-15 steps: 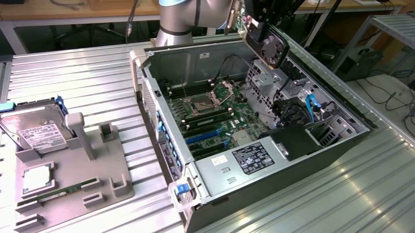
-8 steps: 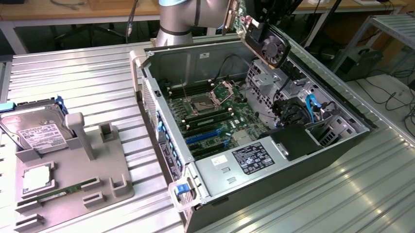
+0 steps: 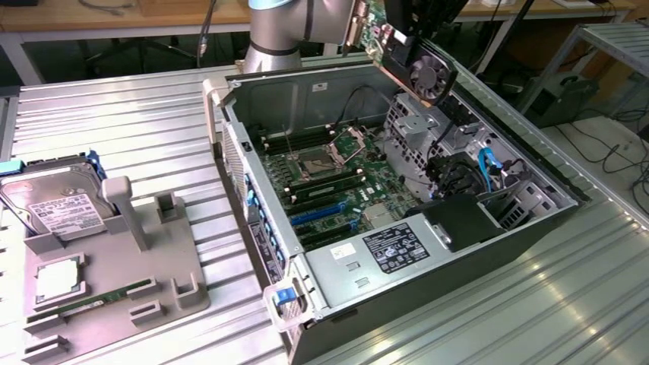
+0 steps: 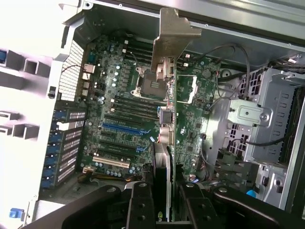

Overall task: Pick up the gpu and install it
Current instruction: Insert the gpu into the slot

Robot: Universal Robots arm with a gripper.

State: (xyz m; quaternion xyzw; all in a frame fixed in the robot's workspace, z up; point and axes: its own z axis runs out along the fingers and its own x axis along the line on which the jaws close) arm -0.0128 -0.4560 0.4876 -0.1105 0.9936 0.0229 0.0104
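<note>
Gripper (image 4: 164,200) around gpu (image 4: 172,40) — tilted; above case (image 4: 238,21)

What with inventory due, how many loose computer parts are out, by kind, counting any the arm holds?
gpu, clamped in the tool: 1
hard drive, on the grey holder: 1
RAM stick, on the holder: 1
square silver chip, on the holder: 1
Total: 4

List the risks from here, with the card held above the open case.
1. The gpu hangs tilted over the computer case, apart from the blue expansion slots; it may land misaligned.
2. Its metal bracket could snag the black cables by the drive cage.
3. The gripper pinches only near the middle, so it may slip.
</note>
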